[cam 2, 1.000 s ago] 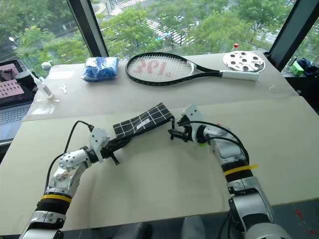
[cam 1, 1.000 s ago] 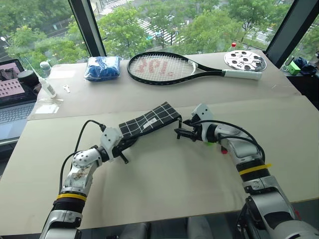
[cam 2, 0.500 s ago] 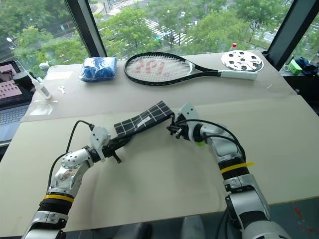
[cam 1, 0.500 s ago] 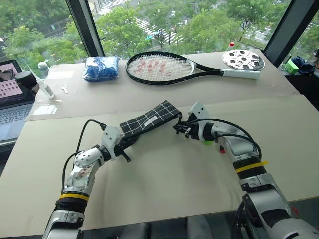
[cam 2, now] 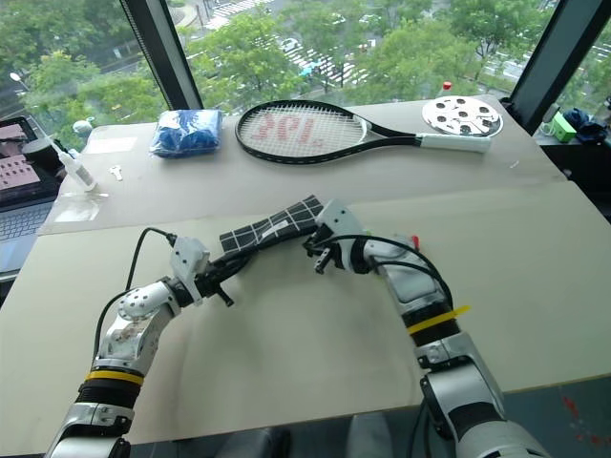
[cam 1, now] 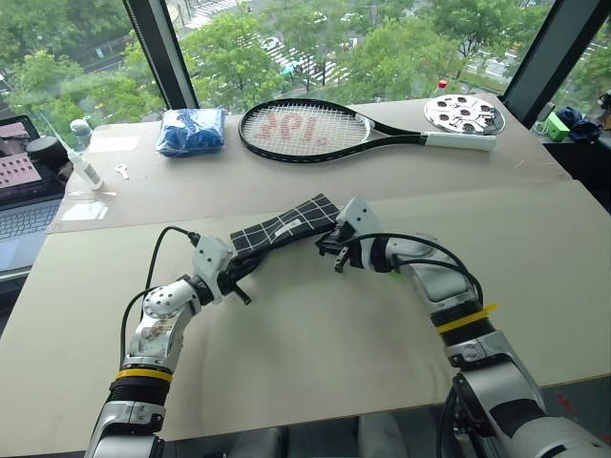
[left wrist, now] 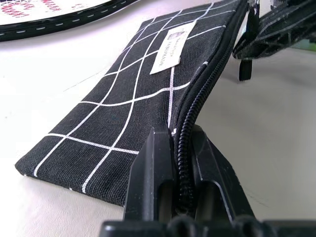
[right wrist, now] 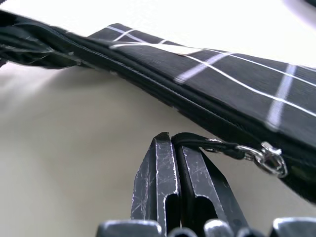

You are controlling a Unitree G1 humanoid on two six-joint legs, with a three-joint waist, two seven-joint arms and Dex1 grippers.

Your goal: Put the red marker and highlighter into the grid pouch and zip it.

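The grid pouch (cam 1: 286, 225) is black with white lines and a white label (left wrist: 174, 43), and it rests on the table between both grippers. My left gripper (left wrist: 175, 133) is shut on the pouch's zipper edge at its near end. At the far end, my right gripper (right wrist: 170, 138) is shut on the black zipper pull cord (right wrist: 197, 141), next to its metal clasp (right wrist: 266, 158). A sliver of the green highlighter (cam 1: 395, 273) and a bit of the red marker (cam 2: 412, 240) show beside my right forearm, mostly hidden by it.
A tennis racket (cam 1: 315, 129), a blue bundle (cam 1: 196, 131) and a white perforated disc (cam 1: 465, 114) lie along the back of the table. A laptop (cam 1: 24, 205) and a small bottle (cam 1: 84, 170) stand at the far left.
My right gripper has shut and moved left to the pouch's far end, taking hold of the pull cord. The left gripper still holds the pouch in place.
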